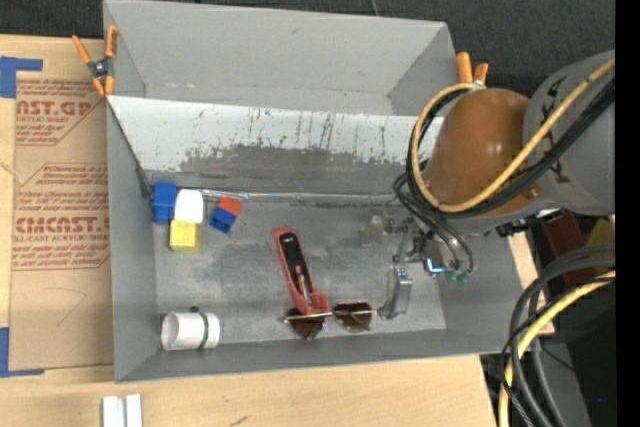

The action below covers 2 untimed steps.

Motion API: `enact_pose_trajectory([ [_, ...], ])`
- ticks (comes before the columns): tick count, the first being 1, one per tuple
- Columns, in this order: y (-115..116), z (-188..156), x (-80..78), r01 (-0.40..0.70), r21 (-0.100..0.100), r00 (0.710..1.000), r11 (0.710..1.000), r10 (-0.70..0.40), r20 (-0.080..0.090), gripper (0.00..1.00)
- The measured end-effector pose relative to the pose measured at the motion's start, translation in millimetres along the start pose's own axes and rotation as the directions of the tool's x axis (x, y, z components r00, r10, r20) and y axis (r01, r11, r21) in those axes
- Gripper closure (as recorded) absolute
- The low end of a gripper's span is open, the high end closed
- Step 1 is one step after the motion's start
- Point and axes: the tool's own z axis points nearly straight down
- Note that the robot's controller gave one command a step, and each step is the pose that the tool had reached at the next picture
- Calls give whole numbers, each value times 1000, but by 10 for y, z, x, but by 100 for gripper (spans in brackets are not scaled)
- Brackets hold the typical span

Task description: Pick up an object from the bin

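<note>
Am watching sunglasses [310,318]: thin metal frame, dark lenses, lying on bin [280,65] floor against near wall, red tool beside them sticking out toward far wall. Gripper [398,293] hanging just right of sunglasses, close by right lens. Am not making out whether it is spread or pinched, nor any contact. Well left of sunglasses: white cylinder [190,329] lying on side. Far up-left of sunglasses: blue block [164,203], white block [188,206], yellow block [184,235] clustering, blue-orange block [226,213] beside them.
</note>
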Motion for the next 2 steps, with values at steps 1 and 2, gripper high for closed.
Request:
enact_pose_trajectory([
  [1,0,-43,-17,1,0,1000,1000,-1,7,0],
  [2,218,310,-229,80,2,997,997,-80,10,0],
])
